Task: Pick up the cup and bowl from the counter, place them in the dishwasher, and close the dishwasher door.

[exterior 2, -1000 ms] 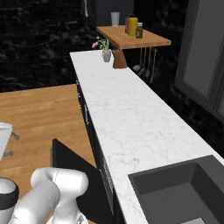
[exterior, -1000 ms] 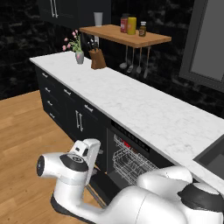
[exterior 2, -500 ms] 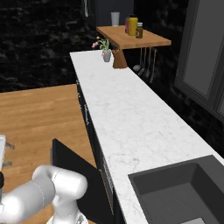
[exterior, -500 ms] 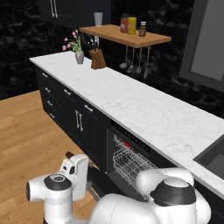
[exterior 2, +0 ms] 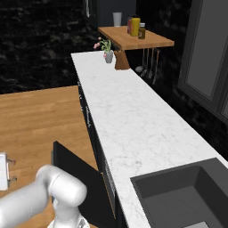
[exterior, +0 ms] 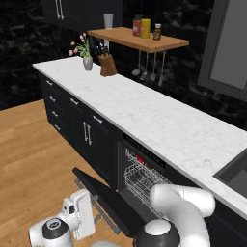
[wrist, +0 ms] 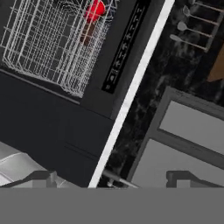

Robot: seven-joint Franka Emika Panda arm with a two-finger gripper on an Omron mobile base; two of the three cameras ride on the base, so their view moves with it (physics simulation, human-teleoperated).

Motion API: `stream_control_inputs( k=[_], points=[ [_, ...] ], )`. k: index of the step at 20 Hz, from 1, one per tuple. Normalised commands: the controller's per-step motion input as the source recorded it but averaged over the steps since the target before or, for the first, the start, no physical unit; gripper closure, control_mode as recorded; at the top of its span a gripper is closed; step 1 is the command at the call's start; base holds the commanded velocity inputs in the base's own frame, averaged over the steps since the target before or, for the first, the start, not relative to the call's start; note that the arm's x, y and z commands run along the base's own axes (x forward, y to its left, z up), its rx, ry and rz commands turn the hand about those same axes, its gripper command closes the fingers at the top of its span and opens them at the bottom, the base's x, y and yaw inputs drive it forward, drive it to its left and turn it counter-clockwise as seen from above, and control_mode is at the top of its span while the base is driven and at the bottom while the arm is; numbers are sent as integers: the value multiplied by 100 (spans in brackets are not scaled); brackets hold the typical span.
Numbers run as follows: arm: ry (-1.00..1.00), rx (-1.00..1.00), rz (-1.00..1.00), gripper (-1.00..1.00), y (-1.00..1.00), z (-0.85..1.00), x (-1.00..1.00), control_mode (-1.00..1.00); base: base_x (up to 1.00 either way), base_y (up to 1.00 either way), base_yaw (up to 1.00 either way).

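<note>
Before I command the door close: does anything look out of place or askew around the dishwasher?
Nothing stands out. The cup and bowl sit in the white rack, the dishwasher door hangs open and looks undamaged, and the open gripper holds nothing.

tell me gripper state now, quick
gripper: open and empty, low in front of the dishwasher door, which hangs open.

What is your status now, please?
Fingers open, holding nothing. Cup and bowl sit in dishwasher rack. Dishwasher door down, not yet closed. Nothing in the way.
</note>
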Motion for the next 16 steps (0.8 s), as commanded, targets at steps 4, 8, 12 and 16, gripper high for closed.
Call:
stream_control_inputs(
  k=[4,8,12,16],
  points=[
    [0,-24,-2,-100,22,-65,0,-100,0,0,0],
    [1,-26,-3,-100,16,-65,3,-100,0,0,0],
    [5,-27,-4,-100,3,-70,9,-100,0,0,0],
    [10,-23,-3,-100,0,-67,24,-100,0,0,0]
  ],
)
